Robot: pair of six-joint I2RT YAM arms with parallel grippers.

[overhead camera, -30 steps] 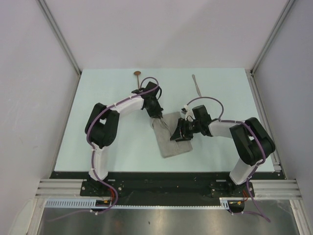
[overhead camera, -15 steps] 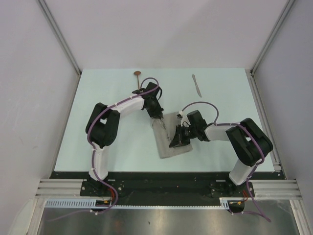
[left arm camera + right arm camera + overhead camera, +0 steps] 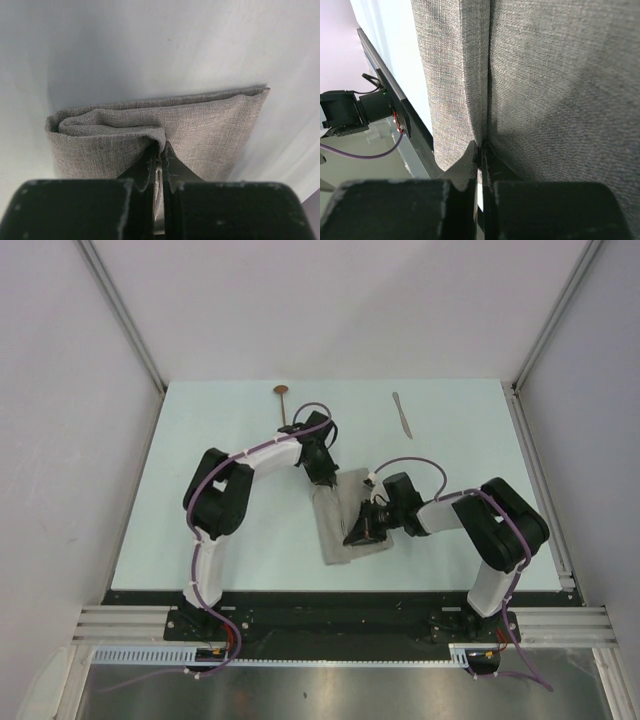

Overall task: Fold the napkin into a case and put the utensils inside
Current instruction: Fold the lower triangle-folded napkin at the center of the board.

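From above, the napkin (image 3: 332,530) lies folded on the table (image 3: 200,440) between my arms, with the spoon (image 3: 283,394) and knife (image 3: 402,414) well apart near the far edge. In the left wrist view, my left gripper (image 3: 160,156) is pinched tight on a raised napkin fold. In the right wrist view, my right gripper (image 3: 481,150) is clamped on another fold.

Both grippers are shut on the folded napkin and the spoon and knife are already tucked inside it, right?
Not quite. The left gripper and right gripper are shut on the napkin, but the spoon and knife are not inside it: the top external view shows both lying on the table beyond it, near the far edge.
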